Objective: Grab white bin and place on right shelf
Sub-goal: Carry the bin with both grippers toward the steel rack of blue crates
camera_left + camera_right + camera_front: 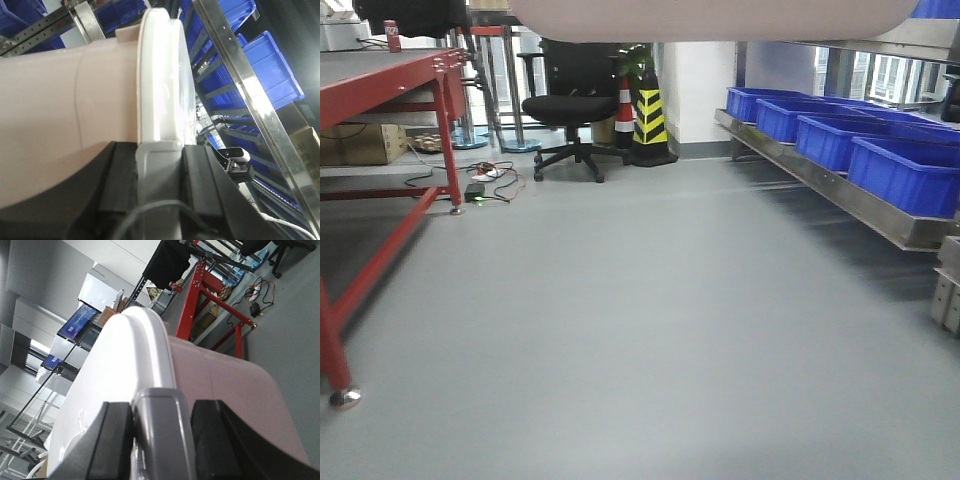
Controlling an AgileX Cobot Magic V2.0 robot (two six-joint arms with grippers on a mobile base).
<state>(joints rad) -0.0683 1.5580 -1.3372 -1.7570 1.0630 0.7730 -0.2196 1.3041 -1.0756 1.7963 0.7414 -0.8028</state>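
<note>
The left claw (159,185) and right claw (160,440) clamp the raised bin (710,18) (grab done); the shelf (260,110) awaits.

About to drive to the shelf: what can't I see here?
Front view: white bin cut off by top edge; only underside shows.
Left wrist view: right shelf partly behind bin; free spot not visible.
Both wrist views: contents hidden by bin's walls and rim.

Floor (620,330) lies open ahead under the white bin (720,18) — red table (380,75) left, blue crates (905,170) right.
</note>
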